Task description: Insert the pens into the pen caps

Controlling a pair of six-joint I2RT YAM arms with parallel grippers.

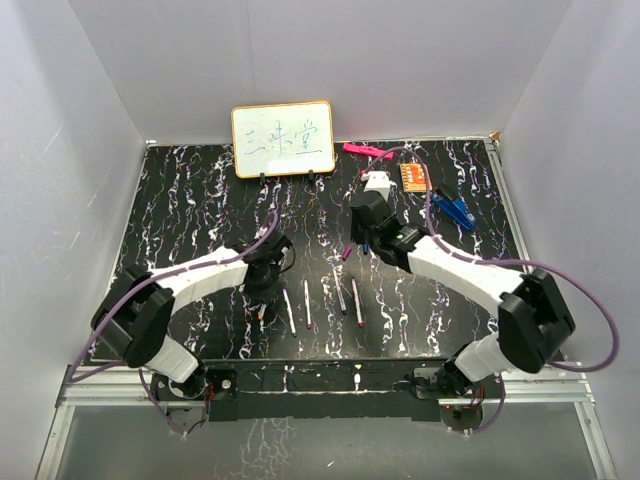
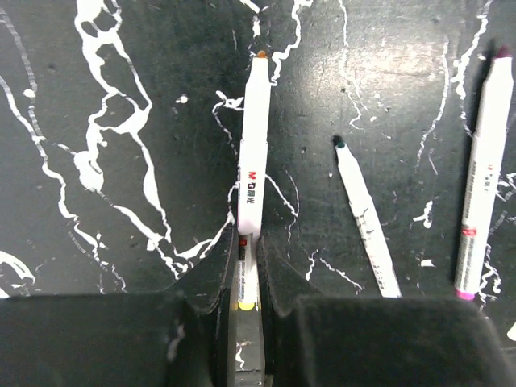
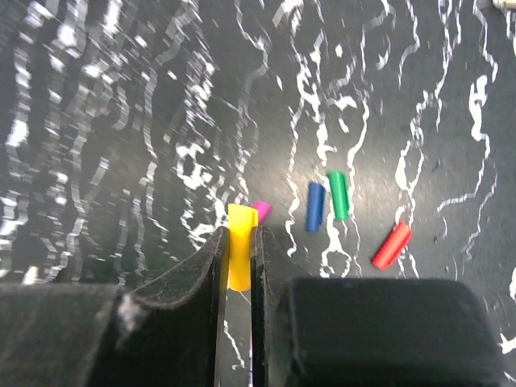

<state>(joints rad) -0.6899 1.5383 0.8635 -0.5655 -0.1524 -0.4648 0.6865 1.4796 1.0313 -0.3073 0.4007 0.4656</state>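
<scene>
We see the left pincer [image 2: 248,251] pressed together on a white pen [image 2: 255,137], gripping it near its back end. Most of the barrel sticks out ahead of the fingers, and its small yellowish tip points away from the wrist camera. From that close view we cannot tell whether this pen rests on the table [image 1: 200,200] or hangs just above it. Four loose pens [image 1: 307,303] lie roughly side by side on the black marbled table near its front edge, between the two arms. In the left wrist view two of them show to the right of the held pen: the green-tipped pen [image 2: 367,214] close by, and the purple-ended pen [image 2: 481,177] farther out. The right pincer [image 3: 239,235] pinches the yellow cap [image 3: 239,262] lengthwise between its pads, above the middle of the table. Beyond it, the purple cap [image 3: 261,211] lies just beside the fingertips. The blue cap [image 3: 315,206] and the green cap [image 3: 339,195] sit side by side, nearly touching. The red cap [image 3: 392,245] lies tilted a little apart from them, to the right. At the far edge stands a whiteboard [image 1: 283,139] with blue writing. To its right are a pink marker [image 1: 365,150], an orange card [image 1: 415,177] and a blue object [image 1: 455,210].
</scene>
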